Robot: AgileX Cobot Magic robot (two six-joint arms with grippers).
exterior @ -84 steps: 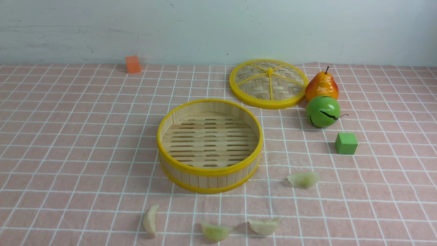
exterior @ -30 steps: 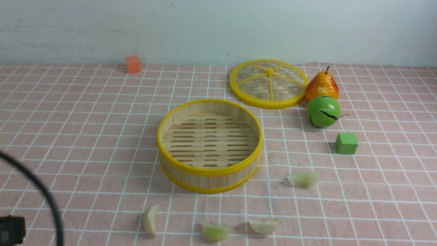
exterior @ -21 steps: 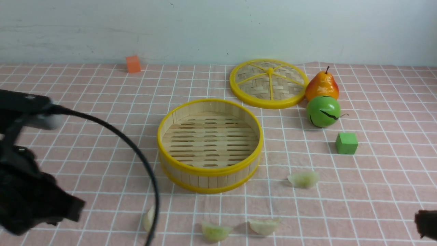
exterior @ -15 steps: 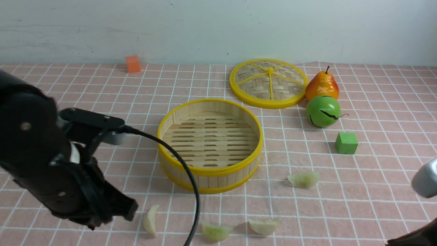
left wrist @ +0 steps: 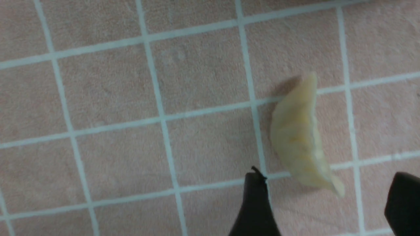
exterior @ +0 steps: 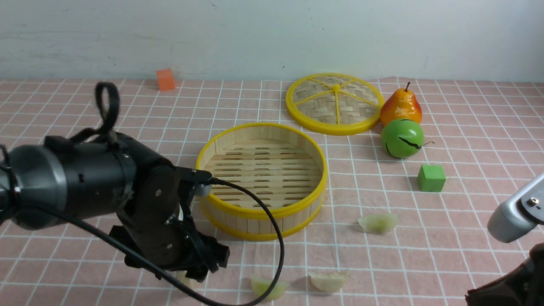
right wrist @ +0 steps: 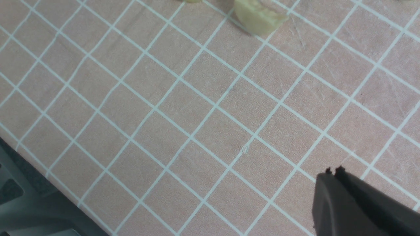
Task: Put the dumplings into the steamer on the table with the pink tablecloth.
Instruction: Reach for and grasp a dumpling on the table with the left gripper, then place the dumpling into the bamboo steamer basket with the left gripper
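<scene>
– On the table [exterior: 63, 127], what comes first?

– Item one: pink tablecloth [exterior: 467, 110] with a white grid, slightly wrinkled, covering the whole top. Item two: steamer [exterior: 261, 224], round with yellow rims and a slatted floor. It stands near the middle with nothing inside it.

– And the dumplings [exterior: 328, 281]?

– Four, all lying on the cloth and none in the steamer. That one and a second dumpling [exterior: 265, 288] lie side by side at the near edge. A third dumpling [exterior: 377, 222] lies right of the steamer's near wall. The fourth dumpling [left wrist: 300, 137] is almost hidden under the arm from the front, but it is plain from the left wrist.

– Left gripper [exterior: 199, 270]?

– It is low over the cloth, just beside the steamer's near left wall, with its jaws spread wide and gripping nothing. One end of the fourth dumpling lies between its fingertips [left wrist: 256, 196]. A black cable [exterior: 274, 238] loops from the arm past the steamer.

– Right gripper [right wrist: 333, 172]?

– At the near right corner, with its fingers pressed together and nothing held, over bare cloth.

– Sundries?

– A woven lid [exterior: 335, 104] lies flat behind the steamer, and a pear [exterior: 400, 106] touches its right rim. A green ball [exterior: 402, 138] sits against the pear, with a green cube [exterior: 431, 178] near it. An orange cube [exterior: 165, 80] sits at the far edge by the wall.
</scene>
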